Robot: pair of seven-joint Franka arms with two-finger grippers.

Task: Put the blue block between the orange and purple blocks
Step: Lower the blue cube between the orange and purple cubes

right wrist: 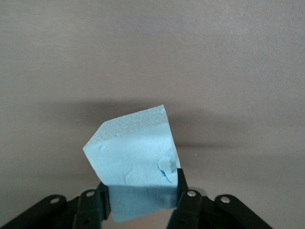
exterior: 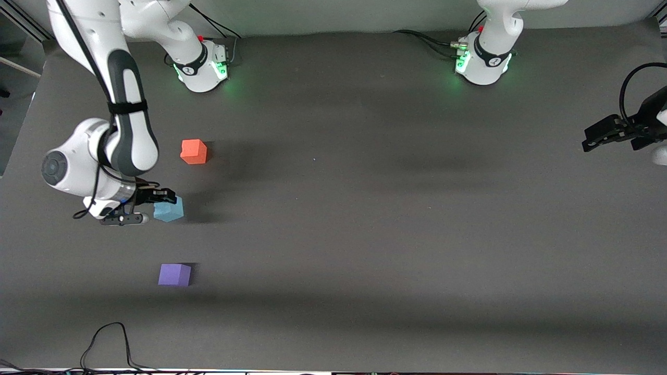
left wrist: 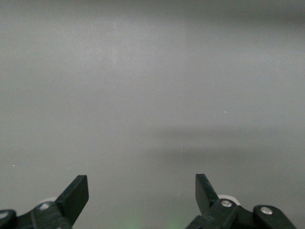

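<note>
1. Right tool (exterior: 156, 205): I have it clamped on the blue block (exterior: 169, 209), gripping the cube's lower part with its fingers (right wrist: 183, 202); the cube sits tilted in the grip, one corner up.
2. Landmark, the blue block: it hangs low over the counter (exterior: 365, 208) at the right arm's end. The orange block (exterior: 194, 151) lies farther from the front camera than it; the purple block (exterior: 174, 274) lies nearer. Both are well apart from it.
3. Step in hand, as I judge it: carrying done, placement pending. The cube already lies roughly between the 2 others.
4. Next move calls for: lowering it flat, in line with both neighbours, then releasing.
5. Left tool (exterior: 591, 143): spread wide, holding nothing, waiting over the counter's left-arm end.
</note>
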